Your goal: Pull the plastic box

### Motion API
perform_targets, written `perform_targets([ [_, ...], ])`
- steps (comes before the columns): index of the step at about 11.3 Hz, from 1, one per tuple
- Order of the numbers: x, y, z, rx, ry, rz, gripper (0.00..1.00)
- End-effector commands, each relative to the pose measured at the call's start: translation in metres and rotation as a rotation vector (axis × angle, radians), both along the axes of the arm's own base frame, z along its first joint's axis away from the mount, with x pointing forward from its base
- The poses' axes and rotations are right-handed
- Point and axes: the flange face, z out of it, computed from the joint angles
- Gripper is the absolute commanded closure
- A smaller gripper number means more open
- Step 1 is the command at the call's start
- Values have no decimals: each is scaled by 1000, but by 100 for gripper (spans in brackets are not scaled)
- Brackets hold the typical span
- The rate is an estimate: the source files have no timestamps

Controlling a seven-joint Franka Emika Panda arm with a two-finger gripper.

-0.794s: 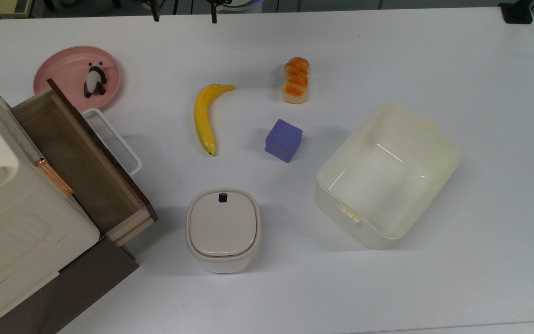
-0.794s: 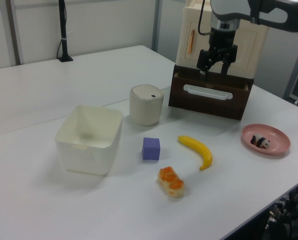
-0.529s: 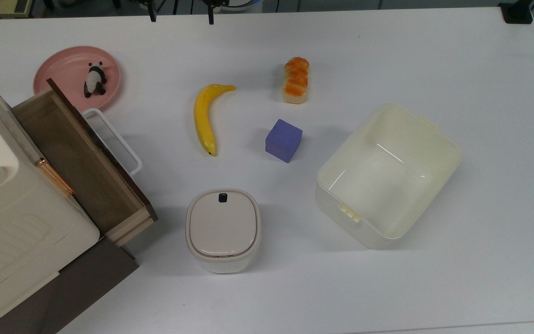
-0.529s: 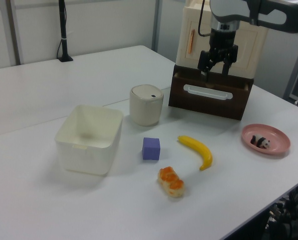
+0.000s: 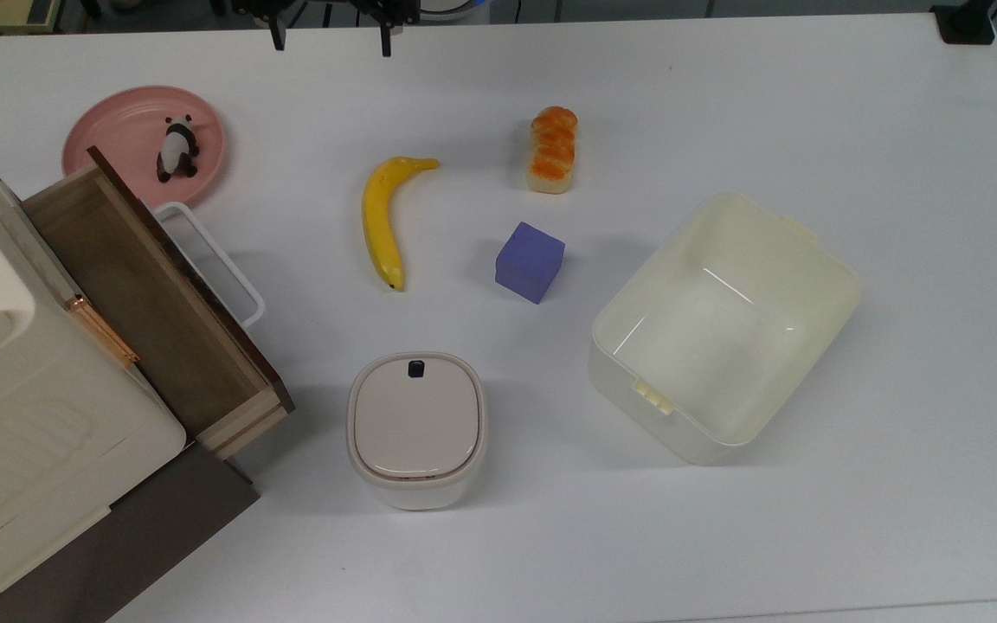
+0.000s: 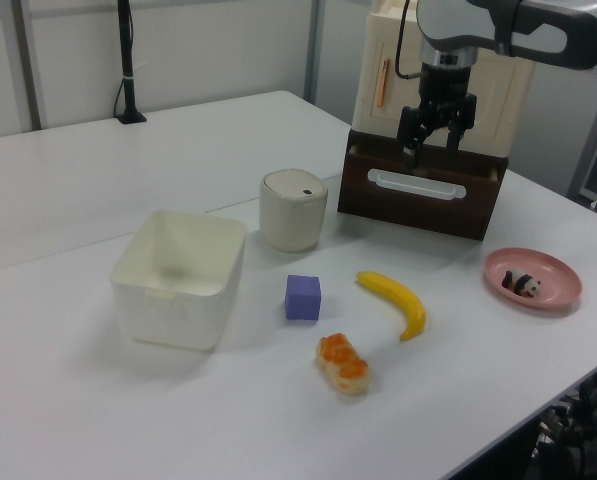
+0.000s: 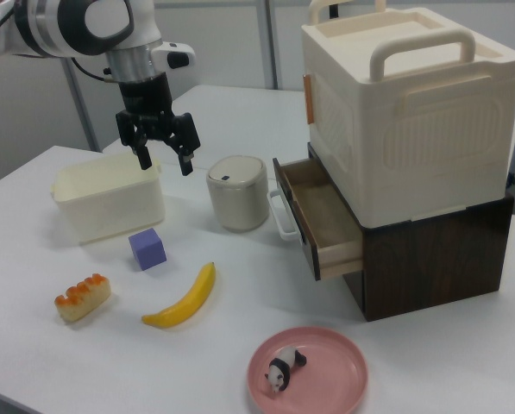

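The plastic box (image 5: 725, 327) sits at four o'clock from the purple cube (image 5: 530, 261) in the top view, untouched. The gripper (image 7: 161, 153) hangs high, fingers apart, holding nothing. I judge the approach step: it must descend to the rim.

Legible text, labels, brands, numbers, signs: none in any view. No readable marking appears on any item or on the table.
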Motion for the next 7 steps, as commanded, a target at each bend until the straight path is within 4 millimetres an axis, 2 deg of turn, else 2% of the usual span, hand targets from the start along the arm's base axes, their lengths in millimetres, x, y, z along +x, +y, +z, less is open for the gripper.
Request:
perform_targets([
  [1, 4, -7, 2, -14, -30, -9, 0],
  [3, 3, -16, 4, -14, -38, -21, 0],
  [7, 7, -16, -3, -14, -25, -16, 0],
])
